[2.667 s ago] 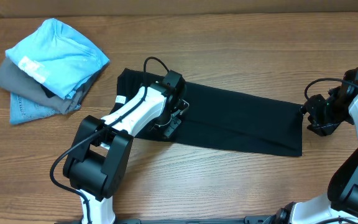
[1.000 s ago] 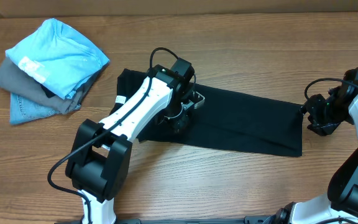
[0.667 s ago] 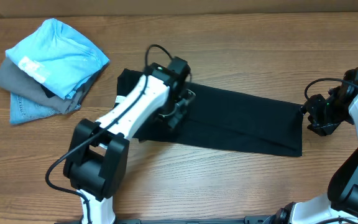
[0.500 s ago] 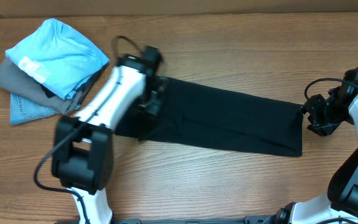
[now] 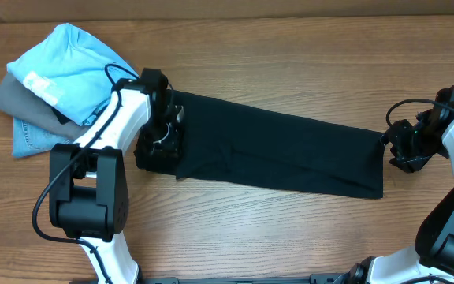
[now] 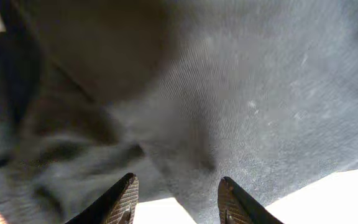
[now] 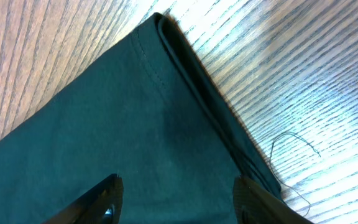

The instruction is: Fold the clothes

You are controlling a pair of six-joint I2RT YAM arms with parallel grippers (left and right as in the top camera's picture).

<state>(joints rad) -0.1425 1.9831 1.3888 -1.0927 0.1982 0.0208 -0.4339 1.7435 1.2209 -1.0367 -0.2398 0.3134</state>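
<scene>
Two grippers sit at opposite ends of one long black garment [image 5: 282,154], which lies folded into a strip across the middle of the desk [image 5: 290,229]. It runs from near the left side toward the right edge, slanting a little closer to the near edge as it goes right.

The left gripper [image 5: 160,142] is over the strip's left end, where the cloth bunches into a darker lump. From the left wrist, its fingers [image 6: 123,199] stand apart with nothing pinched between them, and dark fabric fills almost the whole view just past the tips.

The right gripper [image 5: 400,150] is at the strip's right end, close to the right edge of the desk. From the right wrist, its fingers [image 7: 107,196] are spread wide and hold nothing. Between them lies a corner of the garment with a stitched hem, and a loose thread [image 7: 294,149] curls on the bare wood beside it.

At the far left corner sits a pile: a light blue shirt [image 5: 73,67] on a grey garment [image 5: 14,99] on jeans [image 5: 34,140].
</scene>
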